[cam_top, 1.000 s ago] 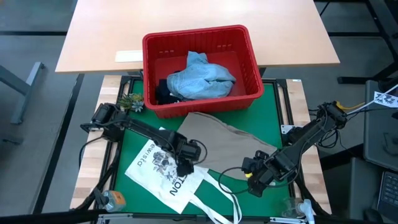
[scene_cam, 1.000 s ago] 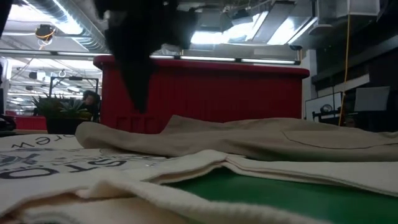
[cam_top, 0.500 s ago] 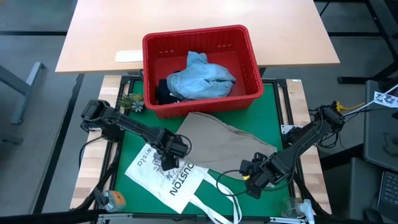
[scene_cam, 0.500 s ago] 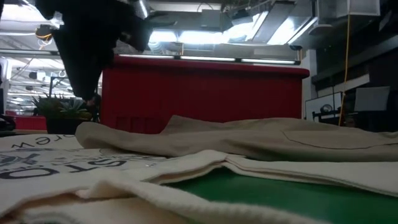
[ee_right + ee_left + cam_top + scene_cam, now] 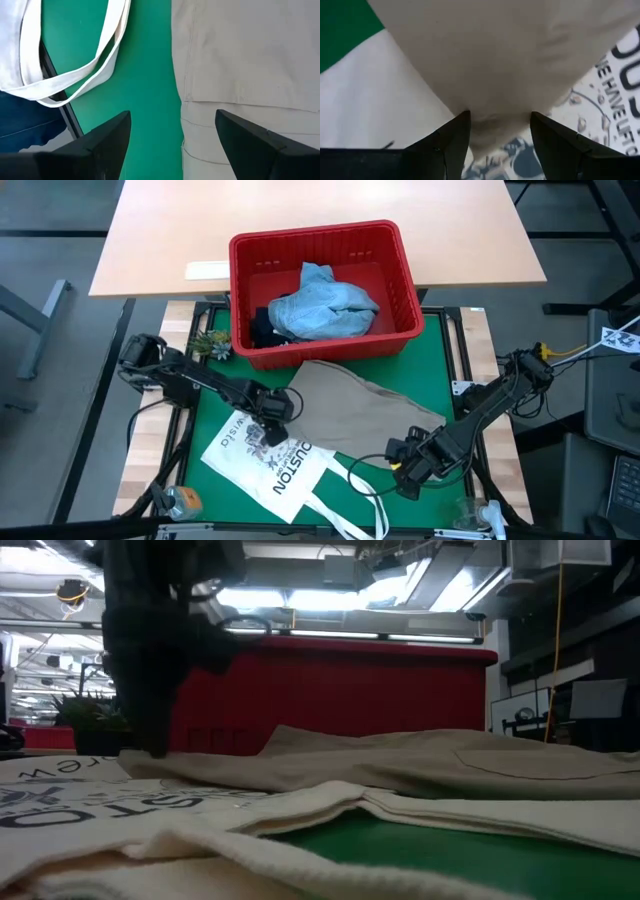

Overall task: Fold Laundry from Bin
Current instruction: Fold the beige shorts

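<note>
beige garment (image 5: 350, 412): spread flat on the green mat, its far edge just below the bin | bin (image 5: 398, 332): red, slotted near the rim, upright at the mat's far edge | jeans (image 5: 325, 307): light blue, crumpled inside the bin | dark cloth (image 5: 262, 330): bunched beside the jeans

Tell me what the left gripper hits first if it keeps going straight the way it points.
Most likely the corner of the beige cloth garment: the left gripper has open fingers astride that edge, which lies on the white printed tote bag.
</note>
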{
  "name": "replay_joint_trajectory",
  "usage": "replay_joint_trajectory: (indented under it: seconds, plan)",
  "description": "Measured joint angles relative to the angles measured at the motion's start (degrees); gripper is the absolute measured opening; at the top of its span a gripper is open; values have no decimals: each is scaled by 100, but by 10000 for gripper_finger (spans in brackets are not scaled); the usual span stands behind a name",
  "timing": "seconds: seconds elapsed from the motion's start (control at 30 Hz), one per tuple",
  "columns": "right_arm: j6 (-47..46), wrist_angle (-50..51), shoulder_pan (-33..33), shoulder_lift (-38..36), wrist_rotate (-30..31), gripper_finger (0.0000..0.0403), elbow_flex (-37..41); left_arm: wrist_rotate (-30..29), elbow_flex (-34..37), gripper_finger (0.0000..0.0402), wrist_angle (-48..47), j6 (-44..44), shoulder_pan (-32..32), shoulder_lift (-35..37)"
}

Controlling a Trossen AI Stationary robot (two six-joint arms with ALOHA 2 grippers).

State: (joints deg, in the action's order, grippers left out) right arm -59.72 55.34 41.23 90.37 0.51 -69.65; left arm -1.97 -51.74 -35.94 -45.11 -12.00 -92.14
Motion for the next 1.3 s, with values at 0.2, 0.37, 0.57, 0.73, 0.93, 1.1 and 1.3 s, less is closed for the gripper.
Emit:
replay_joint_trajectory:
  seconds: [0.2, 0.37, 0.57, 0.73, 0.93, 1.1, 1.3]
  plan:
    - [0, -23, 0, 0, 28, 291, 0, -1, 133, 201, 239, 49, 64, -4]
    - [2, -36, 0, 0, 196, 291, 0, -40, 133, 201, 146, 64, -4, -4]
    - [2, -36, 0, 0, 201, 291, 0, 211, 133, 202, -119, 30, -91, -7]
    - [2, -40, 0, -2, 197, 291, 0, 200, 133, 202, -153, -91, -121, -7]
    - [2, -38, 0, -4, 195, 291, 0, -140, 133, 202, -151, -107, -115, -11]
    - [2, -46, 0, -4, 192, 291, 0, -170, 260, 202, 28, -170, -115, -66]
    - [2, -163, 0, -7, 195, 291, -1, -185, 397, 186, 131, -430, -115, -83]
